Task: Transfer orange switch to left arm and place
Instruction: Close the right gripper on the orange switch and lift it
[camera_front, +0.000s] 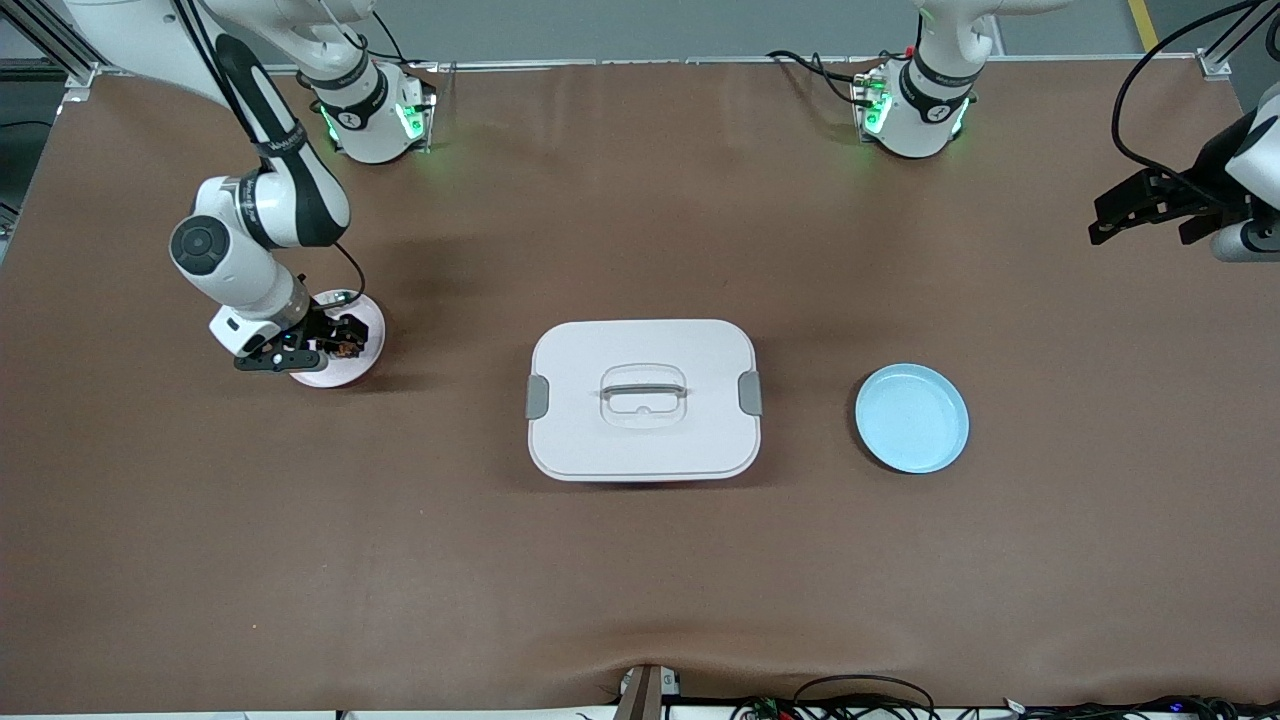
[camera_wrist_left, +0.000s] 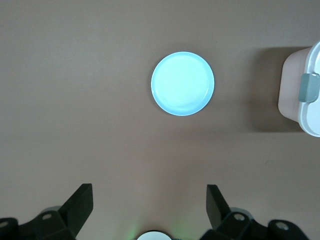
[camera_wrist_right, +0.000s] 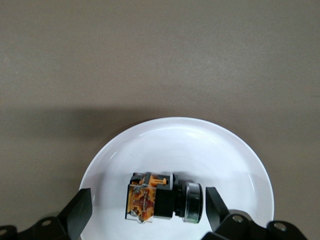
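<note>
low over the pink plate, right gripper fingers apart around orange switch; left gripper fingers apart.

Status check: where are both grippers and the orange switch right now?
Right gripper open, straddling orange switch on pink plate. Left gripper open, waiting above table. Box between plates.

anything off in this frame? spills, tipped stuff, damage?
Nothing stands out. The small black-and-orange switch lies on its side on the round pink plate, between the open right tool. White latched plastic box sits closed and square; round blue plate holds nothing.
</note>
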